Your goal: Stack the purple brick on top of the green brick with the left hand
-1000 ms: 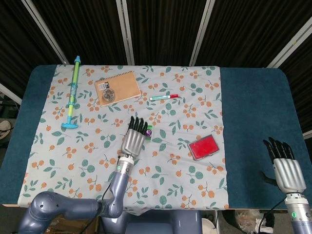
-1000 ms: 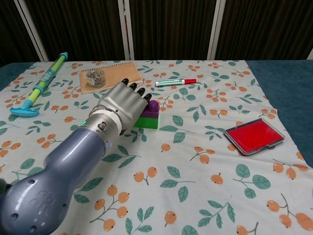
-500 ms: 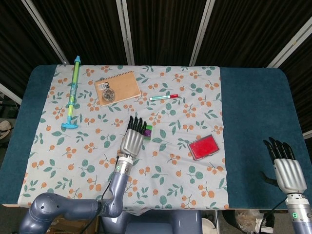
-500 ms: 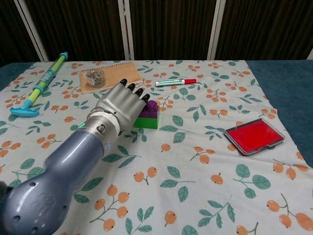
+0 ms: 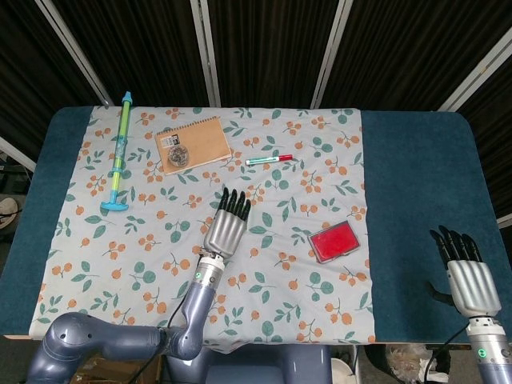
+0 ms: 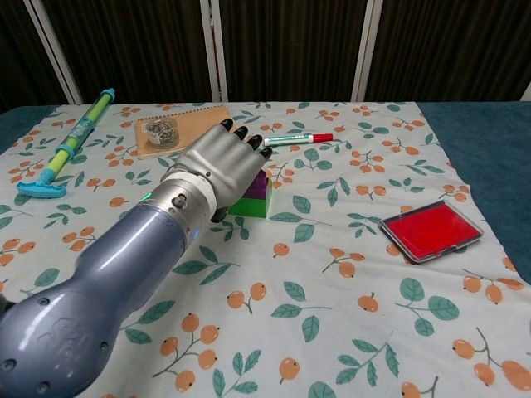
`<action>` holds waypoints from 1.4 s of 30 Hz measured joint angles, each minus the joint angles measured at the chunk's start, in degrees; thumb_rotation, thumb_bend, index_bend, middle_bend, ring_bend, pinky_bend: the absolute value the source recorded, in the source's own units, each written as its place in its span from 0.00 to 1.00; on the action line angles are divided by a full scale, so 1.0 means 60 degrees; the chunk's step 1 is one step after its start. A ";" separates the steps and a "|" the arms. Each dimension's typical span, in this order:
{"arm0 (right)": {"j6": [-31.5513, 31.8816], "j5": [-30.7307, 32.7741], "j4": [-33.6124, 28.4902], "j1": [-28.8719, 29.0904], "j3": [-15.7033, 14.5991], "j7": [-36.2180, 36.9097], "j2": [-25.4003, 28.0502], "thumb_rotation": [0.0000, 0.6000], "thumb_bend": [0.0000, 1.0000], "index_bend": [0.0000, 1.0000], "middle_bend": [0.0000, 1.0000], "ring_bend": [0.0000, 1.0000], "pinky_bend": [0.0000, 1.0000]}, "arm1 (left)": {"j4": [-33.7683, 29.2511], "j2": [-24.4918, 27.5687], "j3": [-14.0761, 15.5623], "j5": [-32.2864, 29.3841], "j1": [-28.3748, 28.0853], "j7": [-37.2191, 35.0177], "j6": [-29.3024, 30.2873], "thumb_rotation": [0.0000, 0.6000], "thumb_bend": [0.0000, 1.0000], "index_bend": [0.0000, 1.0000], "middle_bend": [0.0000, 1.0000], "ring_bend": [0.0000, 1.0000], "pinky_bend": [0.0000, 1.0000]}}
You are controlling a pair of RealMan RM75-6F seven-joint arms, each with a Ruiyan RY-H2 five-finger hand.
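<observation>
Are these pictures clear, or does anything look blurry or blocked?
Head view: evenly lit and sharp, but the left robot hand hides the bricks entirely. Chest view: the near forearm looms large and slightly soft; only part of the purple brick and the green brick shows.

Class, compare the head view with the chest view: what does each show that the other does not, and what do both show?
Only the head view shows the right robot hand, idle over the blue table. Only the chest view shows the purple brick on the green brick, partly behind the left robot hand; from above that hand hides them. Both show the left robot hand, notebook, marker, red stamp pad and toy syringe.
</observation>
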 measured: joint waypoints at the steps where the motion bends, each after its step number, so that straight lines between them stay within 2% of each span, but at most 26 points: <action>1: 0.0004 -0.0003 0.0004 0.0000 0.0003 0.0015 0.0002 1.00 0.25 0.07 0.01 0.00 0.00 | -0.0138 0.0073 -0.0013 -0.0001 0.0014 0.0014 0.0024 1.00 0.30 0.00 0.00 0.00 0.00; 8: 0.0028 -0.0062 0.0019 -0.0005 -0.0009 0.0092 0.0012 1.00 0.25 0.07 0.01 0.00 0.00 | -0.1753 0.0915 -0.0064 -0.0001 0.0274 0.0060 0.0396 1.00 0.30 0.00 0.00 0.00 0.00; 12: 0.0017 -0.0110 -0.0033 -0.0003 -0.0042 0.0043 0.0015 1.00 0.25 0.07 0.01 0.00 0.00 | -0.3670 0.2113 0.0217 0.0290 0.0782 -0.0167 0.0858 1.00 0.30 0.00 0.00 0.00 0.00; 16: 0.0097 -0.0287 -0.0115 -0.0018 -0.0097 0.0003 0.0016 1.00 0.25 0.07 0.01 0.00 0.00 | -0.5564 0.3815 0.0967 0.1051 0.1588 -0.0762 0.1427 1.00 0.30 0.00 0.00 0.00 0.00; 20: 0.0184 -0.0438 -0.0212 -0.0038 -0.0151 -0.0056 0.0018 1.00 0.25 0.07 0.01 0.00 0.00 | -0.6483 0.5555 0.2263 0.2566 0.2749 -0.2258 0.2100 1.00 0.30 0.00 0.00 0.00 0.00; 24: 0.0217 -0.0510 -0.0266 -0.0051 -0.0183 -0.0079 0.0035 1.00 0.25 0.07 0.01 0.00 0.00 | -0.6534 0.6394 0.3314 0.4042 0.3818 -0.3954 0.2688 1.00 0.30 0.02 0.00 0.00 0.00; 29: 0.0241 -0.0577 -0.0311 -0.0058 -0.0210 -0.0073 0.0056 1.00 0.25 0.06 0.01 0.00 0.00 | -0.6009 0.6918 0.4008 0.5008 0.4968 -0.5899 0.3302 1.00 0.30 0.03 0.00 0.00 0.00; 35: 0.0335 -0.0642 -0.0306 -0.0101 -0.0224 0.0007 0.0085 1.00 0.25 0.07 0.01 0.00 0.00 | -0.4957 0.6978 0.4288 0.5680 0.6020 -0.7591 0.3945 1.00 0.30 0.03 0.00 0.00 0.00; 42: 0.0366 -0.0731 -0.0359 -0.0118 -0.0264 0.0031 0.0125 1.00 0.25 0.07 0.01 0.00 0.00 | -0.3677 0.6670 0.4296 0.5885 0.6949 -0.9279 0.4276 1.00 0.30 0.05 0.00 0.00 0.00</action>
